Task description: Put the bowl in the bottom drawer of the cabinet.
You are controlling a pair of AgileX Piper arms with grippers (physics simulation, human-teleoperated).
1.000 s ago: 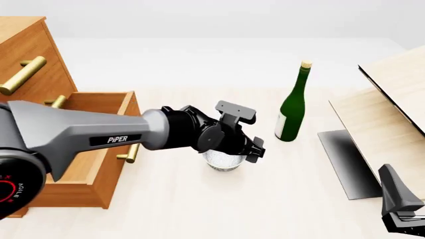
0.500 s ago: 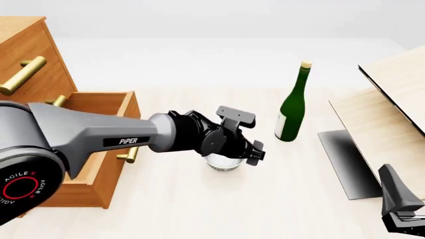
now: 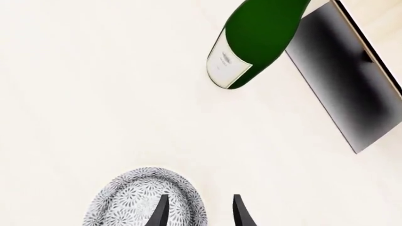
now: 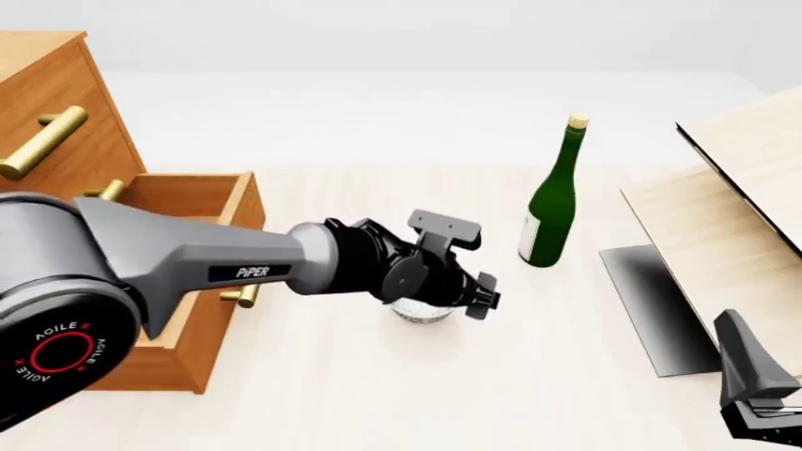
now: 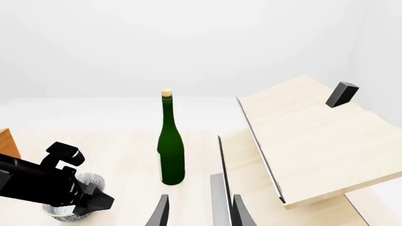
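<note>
Currently the bowl is being straddled mid-tabletop by the left gripper, jaws spread, one finger inside its rim, nothing pinched yet. Rigid, light and probably slippery, it is best being taken by the rim.

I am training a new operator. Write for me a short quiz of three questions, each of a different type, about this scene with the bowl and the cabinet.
1. True or false: the bottom drawer of the cabinet is pulled open.
2. Multiple choice: the left gripper's fingers are placed: A) around the green bottle; B) one inside the bowl and one outside its rim; C) on a drawer handle.
3. Fill in: the right gripper is held apart from the bowl, and its fingers grip ____.

Key: 1 true; 2 B; 3 nothing.
</note>
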